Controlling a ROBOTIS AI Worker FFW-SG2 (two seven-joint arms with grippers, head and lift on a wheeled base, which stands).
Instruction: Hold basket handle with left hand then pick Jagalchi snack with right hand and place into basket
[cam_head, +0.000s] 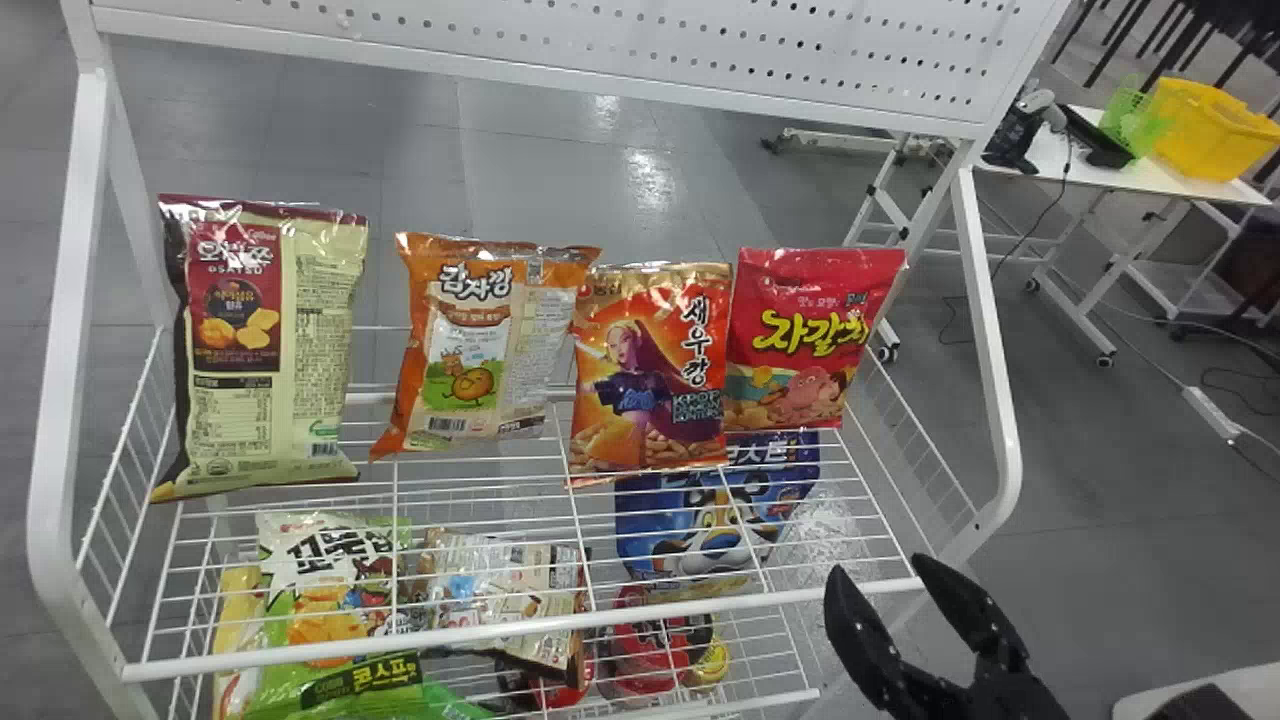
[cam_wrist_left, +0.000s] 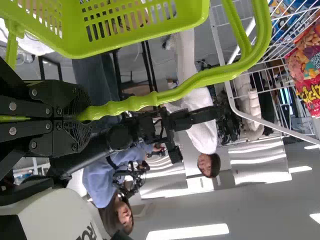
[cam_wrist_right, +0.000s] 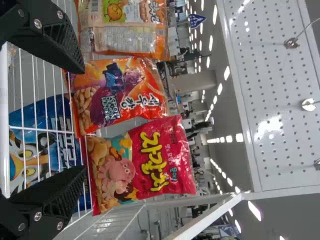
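The right gripper (cam_head: 892, 600) is at the lower right in the head view, near the shelf's front right corner, its fingers apart. In the right wrist view the right gripper (cam_wrist_right: 77, 117) stands open with nothing held, and the red Jagalchi bag (cam_wrist_right: 150, 165) is ahead of it. That Jagalchi snack (cam_head: 805, 340) stands upright at the right end of the shelf row in the head view. In the left wrist view the left gripper (cam_wrist_left: 77, 117) is shut on the green handle (cam_wrist_left: 150, 100) of the basket (cam_wrist_left: 130, 37).
Beside the Jagalchi bag stands an orange-red shrimp snack (cam_head: 650, 370); an orange potato bag (cam_head: 485, 345) and a tall cream bag (cam_head: 270, 345) are farther left. The white wire shelf (cam_head: 500, 640) has a raised front rail and side frames. More snacks lie on a lower level.
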